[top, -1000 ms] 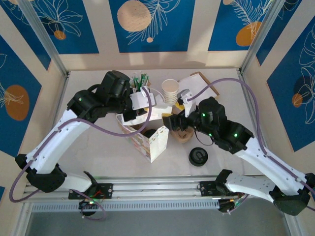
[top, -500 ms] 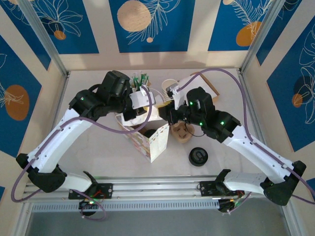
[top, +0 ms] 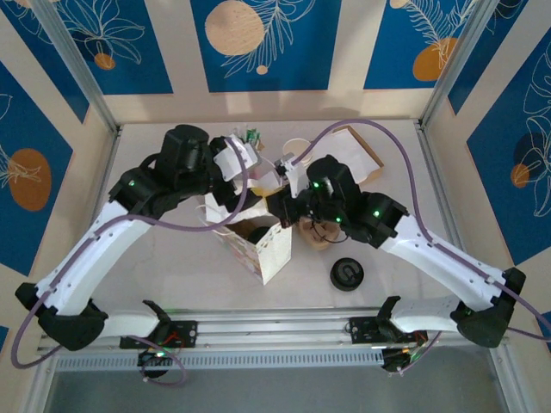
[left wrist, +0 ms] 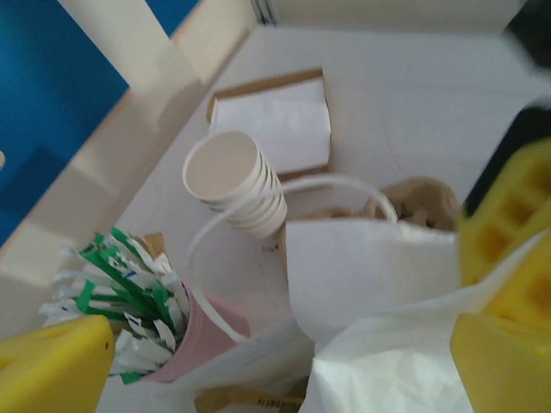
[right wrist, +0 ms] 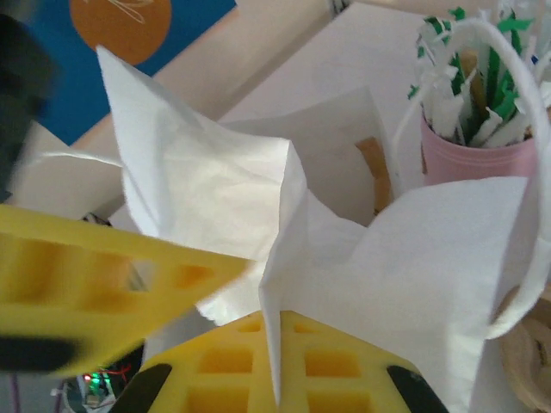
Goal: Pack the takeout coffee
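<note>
The right hand [right wrist: 267, 301] is clamped tight, its yellow fingers [right wrist: 112, 267] pinching a fold of the white paper bag [right wrist: 207, 198] at the rim. In the overhead view it sits at the bag's right side, centre frame. The left hand [left wrist: 275, 335] stands spread wide, one finger at the lower-left edge of its own view and one at the right edge. The bag's crumpled paper lies against the right one, but nothing is gripped. The takeout coffee cup with its round black plastic lid [top: 256, 231] sits down inside the bag's open mouth, centre of the overhead view. As far as I can make out it is upright, long axis vertical, lid facing up; its cream wall is hidden. Above the bag in the frame stand a stack of lidless cream paper cups [left wrist: 237, 185] and a pink cup of green-and-white sachets [left wrist: 194, 340]. A loose low black lid [top: 347, 274] lies on the pale desk [top: 172, 284], lower right.
</note>
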`<action>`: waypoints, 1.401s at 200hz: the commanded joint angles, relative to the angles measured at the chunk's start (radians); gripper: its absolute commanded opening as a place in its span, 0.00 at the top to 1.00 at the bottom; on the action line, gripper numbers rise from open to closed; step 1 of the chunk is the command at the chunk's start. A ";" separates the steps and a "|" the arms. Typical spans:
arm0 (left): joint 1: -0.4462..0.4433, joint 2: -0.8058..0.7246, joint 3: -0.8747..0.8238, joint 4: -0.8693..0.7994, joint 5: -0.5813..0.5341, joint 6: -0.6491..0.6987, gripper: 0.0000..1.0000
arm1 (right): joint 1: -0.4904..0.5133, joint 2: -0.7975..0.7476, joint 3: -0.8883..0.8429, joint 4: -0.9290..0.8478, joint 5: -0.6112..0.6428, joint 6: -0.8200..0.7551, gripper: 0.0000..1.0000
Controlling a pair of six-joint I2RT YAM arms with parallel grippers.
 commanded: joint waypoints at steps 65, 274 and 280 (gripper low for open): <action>0.024 -0.060 0.032 0.085 -0.037 -0.312 0.00 | 0.024 0.172 0.124 -0.176 0.134 0.009 1.00; 0.037 -0.269 -0.056 -0.051 -0.304 -0.499 0.00 | 0.143 0.131 0.293 -0.233 0.342 -0.082 0.50; 0.038 -0.282 -0.056 -0.044 -0.309 -0.496 0.00 | 0.147 0.103 0.289 -0.216 0.341 -0.088 0.49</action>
